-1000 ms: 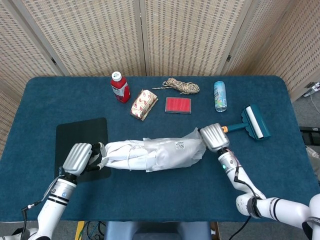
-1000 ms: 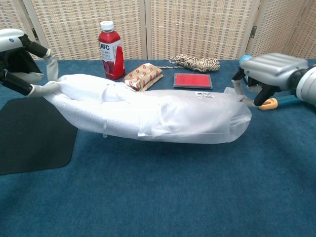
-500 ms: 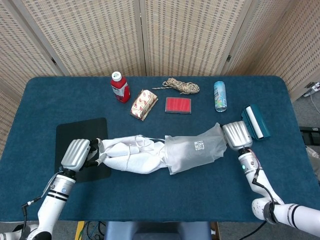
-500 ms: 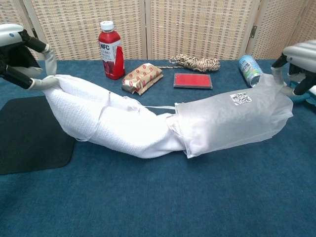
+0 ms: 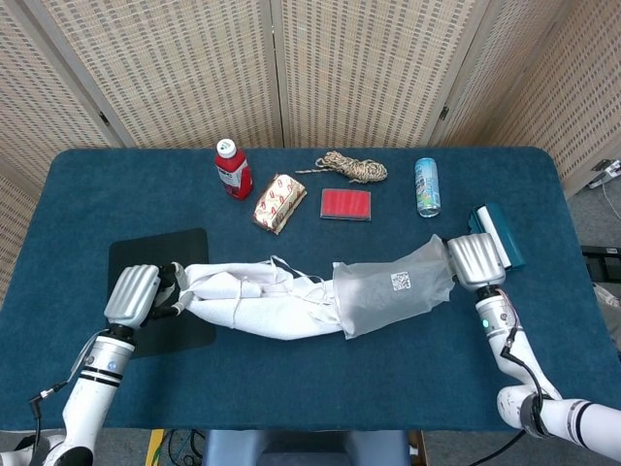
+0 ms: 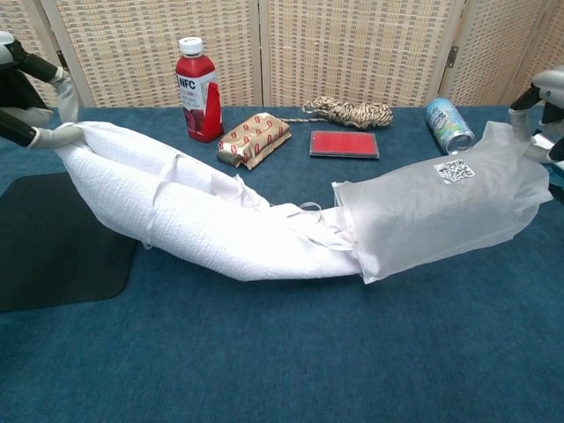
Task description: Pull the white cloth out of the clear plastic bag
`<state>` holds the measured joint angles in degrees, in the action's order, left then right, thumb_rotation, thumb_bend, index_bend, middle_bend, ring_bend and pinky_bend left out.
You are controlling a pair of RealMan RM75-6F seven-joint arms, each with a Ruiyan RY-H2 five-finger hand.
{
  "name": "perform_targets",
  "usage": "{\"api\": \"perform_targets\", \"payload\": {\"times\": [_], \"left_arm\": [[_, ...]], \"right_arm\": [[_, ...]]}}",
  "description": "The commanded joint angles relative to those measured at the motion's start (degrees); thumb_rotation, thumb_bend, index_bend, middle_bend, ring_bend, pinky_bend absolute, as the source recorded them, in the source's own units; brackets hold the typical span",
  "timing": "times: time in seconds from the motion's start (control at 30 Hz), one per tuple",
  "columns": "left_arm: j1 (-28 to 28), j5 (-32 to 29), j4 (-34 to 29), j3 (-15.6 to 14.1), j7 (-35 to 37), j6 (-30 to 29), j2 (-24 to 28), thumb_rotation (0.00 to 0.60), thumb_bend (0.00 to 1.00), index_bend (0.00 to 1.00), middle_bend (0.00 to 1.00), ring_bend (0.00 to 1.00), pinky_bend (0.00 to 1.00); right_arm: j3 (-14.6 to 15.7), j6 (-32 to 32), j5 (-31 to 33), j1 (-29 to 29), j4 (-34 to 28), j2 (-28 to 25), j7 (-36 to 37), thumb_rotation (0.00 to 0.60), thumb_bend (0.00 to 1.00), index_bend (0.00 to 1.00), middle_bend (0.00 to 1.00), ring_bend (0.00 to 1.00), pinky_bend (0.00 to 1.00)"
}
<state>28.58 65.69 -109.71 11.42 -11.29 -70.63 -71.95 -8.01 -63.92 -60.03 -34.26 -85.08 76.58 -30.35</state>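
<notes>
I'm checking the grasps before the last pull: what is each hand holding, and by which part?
The left hand grips the white cloth by its free end. The right hand holds the plastic bag by its closed end.

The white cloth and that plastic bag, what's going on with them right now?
The robot is pulling them apart. Its left hand grips one end of the white cloth over the black mat, while its right hand holds the closed end of the clear plastic bag. Most of the cloth is out; its other end still sits inside the bag's mouth.
</notes>
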Motion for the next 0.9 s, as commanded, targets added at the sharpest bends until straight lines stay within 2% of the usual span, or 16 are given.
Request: {"api": "perform_targets", "payload": {"times": [0.03, 0.43, 0.73, 0.8, 0.83, 0.87, 0.9], "left_arm": [[-0.18, 0.01, 0.43, -0.10, 0.30, -0.02, -0.11, 0.600, 0.44, 0.74, 1.00, 1.00, 1.00], [-1.35, -0.61, 1.09, 0.59, 1.28, -1.15, 1.78, 0.600, 0.44, 0.74, 1.00, 1.00, 1.00], [-2.23, 0.22, 1.68, 0.01, 2.95, -1.15, 1.92, 0.600, 0.44, 0.74, 1.00, 1.00, 1.00], [-2.31, 1.46, 1.98, -0.22, 3.16, -1.40, 1.78, 0.600, 0.44, 0.71, 1.00, 1.00, 1.00], [-2.34, 1.98, 2.11, -0.43, 3.10, -1.38, 1.82, 0.600, 0.44, 0.64, 1.00, 1.00, 1.00], [-2.37, 2.45, 2.07, -0.62, 2.96, -1.37, 1.98, 0.600, 0.44, 0.57, 1.00, 0.99, 1.00], [-2.39, 2.88, 2.00, -0.80, 2.70, -1.38, 2.15, 0.600, 0.43, 0.47, 1.00, 0.98, 1.00]], "right_arm": [[-0.06, -0.16, -0.08, 0.24, -0.15, -0.19, 0.13, 0.600, 0.49, 0.69, 1.00, 1.00, 1.00], [-0.27, 0.25, -0.38, 0.36, 0.37, 0.54, 0.24, 0.600, 0.48, 0.68, 1.00, 1.00, 1.00], [-0.50, -0.39, -1.39, 0.88, -0.03, 0.33, 1.23, 0.600, 0.45, 0.61, 1.00, 1.00, 1.00], [-0.52, -1.02, -2.25, 1.16, -0.38, 0.13, 1.79, 0.600, 0.39, 0.54, 1.00, 0.99, 1.00], [-0.50, -1.38, -2.77, 1.30, -0.52, 0.05, 2.09, 0.600, 0.33, 0.50, 0.98, 0.98, 1.00], [-0.47, -1.70, -3.25, 1.47, -0.73, -0.07, 2.41, 0.600, 0.23, 0.44, 0.94, 0.94, 0.99], [-0.41, -1.99, -3.77, 1.64, -1.04, -0.27, 2.74, 0.600, 0.12, 0.36, 0.86, 0.87, 0.98]]}}
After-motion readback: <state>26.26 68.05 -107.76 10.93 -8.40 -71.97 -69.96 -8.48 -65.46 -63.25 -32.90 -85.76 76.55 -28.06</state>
